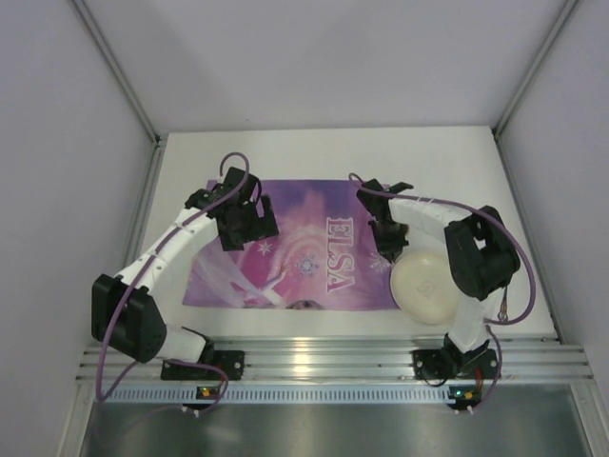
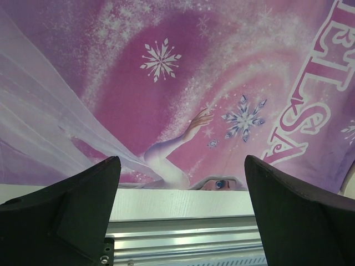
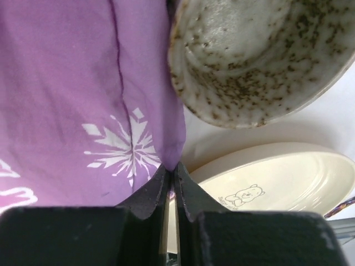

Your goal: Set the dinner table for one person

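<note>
White matte dinner table (image 1: 314, 152), pale walls (image 1: 57, 86), left gripper (image 2: 182, 163) wide open, empty, over purple placemat (image 2: 166, 100), right gripper (image 3: 171, 172) closed on its edge.

On the dinner table (image 1: 438, 162), plate (image 1: 423, 290) right of placemat (image 1: 285, 248)

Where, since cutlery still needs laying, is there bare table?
Bare table runs between the placemat's far edge and the back wall, plus the far right corner. Crowded: the placemat's right edge, where plate, bowl and right gripper, shut on the placemat, bunch.
</note>
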Controlling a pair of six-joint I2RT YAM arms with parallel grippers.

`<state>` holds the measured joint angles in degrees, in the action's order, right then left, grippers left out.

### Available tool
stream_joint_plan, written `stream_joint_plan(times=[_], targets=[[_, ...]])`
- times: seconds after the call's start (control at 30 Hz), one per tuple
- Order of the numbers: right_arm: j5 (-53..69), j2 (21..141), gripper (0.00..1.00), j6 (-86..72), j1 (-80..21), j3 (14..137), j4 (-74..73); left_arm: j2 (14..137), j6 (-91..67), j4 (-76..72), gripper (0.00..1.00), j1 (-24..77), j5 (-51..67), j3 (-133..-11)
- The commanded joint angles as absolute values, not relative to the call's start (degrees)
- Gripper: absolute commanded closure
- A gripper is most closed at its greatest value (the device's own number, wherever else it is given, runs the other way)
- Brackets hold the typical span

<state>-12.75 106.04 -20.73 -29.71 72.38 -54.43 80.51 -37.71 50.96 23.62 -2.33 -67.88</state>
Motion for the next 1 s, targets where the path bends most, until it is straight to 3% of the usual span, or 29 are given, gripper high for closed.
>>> stream_joint_plan(times=[0.0, 0.07, 0.2, 0.3, 0.47, 0.73, 0.97], targets=[[-8.89, 101.78, 0.94, -18.54, -29.79, 74.35, -56.77, 80.86, -37.18, 48.34, 0.01, 23.55, -1.41, -70.05], [-6.42, 100.03, 0.87, -18.63, -30.67, 75.32, -57.91, 80.95, -37.18, 48.25, 0.01, 23.55, -1.58, -70.14], [-6.06, 96.42, 0.49, -19.51, -31.29, 80.14, -61.42, 81.12, -37.18, 47.90, 0.01, 23.55, -1.58, -70.14], [-10.18, 94.05, 0.32, -19.95, -31.20, 83.39, -64.86, 81.21, -37.27, 47.64, 0.01, 23.55, -1.58, -70.05], [-15.90, 91.85, 0.30, -19.07, -26.99, 82.80, -65.57, 81.39, -37.44, 47.29, 0.01, 23.55, -1.50, -69.87], [-10.12, 96.93, 0.38, -18.37, -12.23, 82.17, -62.32, 79.72, -37.09, 47.81, 0.01, 23.55, -3.16, -68.65], [-5.89, 104.93, 0.42, -18.63, -11.69, 87.70, -59.94, 80.42, -33.58, 47.55, 0.01, 19.79, -5.46, -65.49]])
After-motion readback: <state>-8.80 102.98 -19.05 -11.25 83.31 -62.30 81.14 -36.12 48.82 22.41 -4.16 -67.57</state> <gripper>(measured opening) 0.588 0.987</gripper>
